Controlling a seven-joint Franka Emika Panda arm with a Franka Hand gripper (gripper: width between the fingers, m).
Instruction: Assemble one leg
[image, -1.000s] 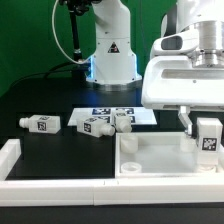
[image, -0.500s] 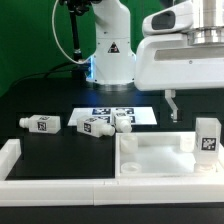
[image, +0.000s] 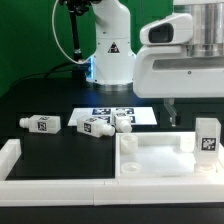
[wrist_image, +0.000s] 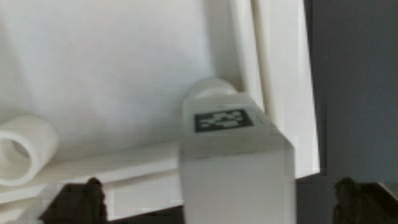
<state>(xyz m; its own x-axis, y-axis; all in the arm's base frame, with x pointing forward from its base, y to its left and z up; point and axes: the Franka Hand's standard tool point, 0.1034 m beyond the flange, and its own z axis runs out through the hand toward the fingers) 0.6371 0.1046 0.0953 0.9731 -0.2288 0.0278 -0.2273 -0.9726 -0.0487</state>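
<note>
A white leg (image: 208, 135) with a square tag stands upright in the corner of the white rimmed panel (image: 150, 160) at the exterior view's right. My gripper (image: 190, 112) hangs just above it, open and empty, one dark finger (image: 170, 114) showing. In the wrist view the leg (wrist_image: 231, 150) rises between my two spread fingertips (wrist_image: 73, 200), touching neither; my gripper (wrist_image: 217, 205) holds nothing. Three more legs lie on the black table: one at the left (image: 40, 123) and two side by side (image: 95, 127), (image: 122, 122).
The marker board (image: 115, 112) lies behind the two middle legs. The robot base (image: 110, 50) stands at the back. A white rail (image: 8, 155) borders the table at the left front. A round boss (wrist_image: 22, 145) sits inside the panel.
My gripper has let go of the leg and risen off it, shifting a little toward the exterior view's left. The leg stays upright in the panel's corner.
</note>
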